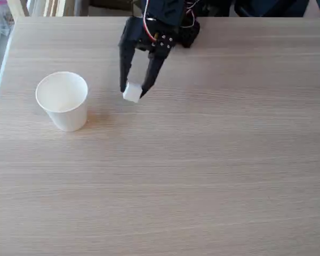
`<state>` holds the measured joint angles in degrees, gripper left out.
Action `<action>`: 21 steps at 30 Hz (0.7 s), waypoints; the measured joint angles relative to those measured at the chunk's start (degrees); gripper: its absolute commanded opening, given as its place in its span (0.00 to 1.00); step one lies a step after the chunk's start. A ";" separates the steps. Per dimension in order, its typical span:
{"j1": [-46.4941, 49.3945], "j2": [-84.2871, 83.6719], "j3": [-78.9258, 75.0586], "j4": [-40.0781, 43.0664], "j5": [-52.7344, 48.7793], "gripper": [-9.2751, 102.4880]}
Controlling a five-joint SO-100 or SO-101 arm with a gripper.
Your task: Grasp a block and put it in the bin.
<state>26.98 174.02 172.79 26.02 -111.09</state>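
The arm (pixel 168 16) is cut off by the top edge

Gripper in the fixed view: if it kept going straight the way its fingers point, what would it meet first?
The gripper points down toward the table with the white block between its fingertips, so the wooden tabletop just below looks first. The paper cup stands off to the left, out of that line. Height above the table is unclear.

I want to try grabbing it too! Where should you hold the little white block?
Pinch the block on two opposite flat sides, coming straight down from above. It is a tiny cube, so flat faces suit the fingers. The gripper has it that way now.
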 measured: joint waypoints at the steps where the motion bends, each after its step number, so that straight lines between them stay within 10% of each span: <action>1: 1.14 0.00 0.00 -0.53 0.00 0.15; 21: 10.63 -20.74 -17.05 -7.29 0.00 0.15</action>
<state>37.62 153.28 155.74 18.72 -111.09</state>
